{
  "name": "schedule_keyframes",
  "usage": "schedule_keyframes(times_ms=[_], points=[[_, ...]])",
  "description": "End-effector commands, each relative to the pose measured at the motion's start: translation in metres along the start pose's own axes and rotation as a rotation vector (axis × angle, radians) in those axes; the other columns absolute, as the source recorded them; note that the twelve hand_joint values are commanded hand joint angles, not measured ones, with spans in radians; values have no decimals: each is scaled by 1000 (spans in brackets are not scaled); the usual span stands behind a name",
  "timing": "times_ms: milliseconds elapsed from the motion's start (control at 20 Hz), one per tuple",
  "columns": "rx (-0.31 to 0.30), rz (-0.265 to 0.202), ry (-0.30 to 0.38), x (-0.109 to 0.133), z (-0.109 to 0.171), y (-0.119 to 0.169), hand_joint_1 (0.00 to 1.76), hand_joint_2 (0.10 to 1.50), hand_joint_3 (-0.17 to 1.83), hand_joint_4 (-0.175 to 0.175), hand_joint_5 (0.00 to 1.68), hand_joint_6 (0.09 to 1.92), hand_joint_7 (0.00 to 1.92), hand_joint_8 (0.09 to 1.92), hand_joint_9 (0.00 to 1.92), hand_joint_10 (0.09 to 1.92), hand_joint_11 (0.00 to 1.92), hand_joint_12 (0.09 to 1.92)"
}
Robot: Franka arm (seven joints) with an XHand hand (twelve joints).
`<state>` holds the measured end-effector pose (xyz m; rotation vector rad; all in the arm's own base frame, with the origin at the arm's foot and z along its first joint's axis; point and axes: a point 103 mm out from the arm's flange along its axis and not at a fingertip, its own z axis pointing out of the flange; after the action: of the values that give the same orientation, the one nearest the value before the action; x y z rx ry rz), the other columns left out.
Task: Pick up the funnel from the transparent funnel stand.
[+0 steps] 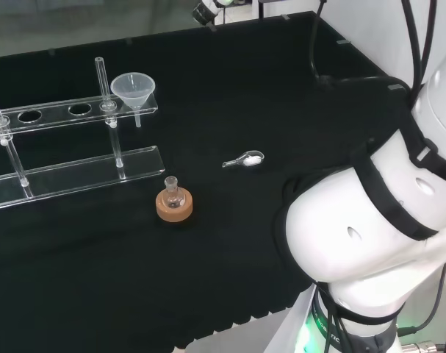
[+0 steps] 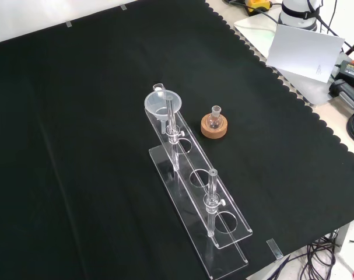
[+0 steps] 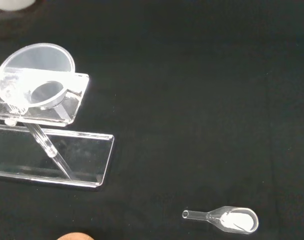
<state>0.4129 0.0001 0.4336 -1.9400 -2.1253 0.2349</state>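
- On the black cloth (image 1: 230, 95), the arm (image 1: 369, 220) bulks at the head view's right; whether the hand is released or clenched cannot be told.
- The clear stand (image 2: 197, 192) holds the funnel (image 1: 132, 87) in its end hole, upright.
- Near the stand, a small flask (image 1: 171, 190) sits on a cork ring (image 1: 174, 207).
- A glass scoop (image 1: 246, 158) with white powder lies well apart.

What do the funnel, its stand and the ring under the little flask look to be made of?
Funnel: clear, glossy, glass or plastic; the cloth shows through it.
Funnel stand: clear, flat sheets and rods with bright edges, probably acrylic.
Ring: matt tan, speckled, looks like cork.
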Motion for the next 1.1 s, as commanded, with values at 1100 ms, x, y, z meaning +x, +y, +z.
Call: schedule_keyframes(times_ms=[1100], points=[[105, -125, -159, 28, 49, 83, 667, 674, 2, 12, 25, 87, 43, 484, 0, 436, 0, 444]])
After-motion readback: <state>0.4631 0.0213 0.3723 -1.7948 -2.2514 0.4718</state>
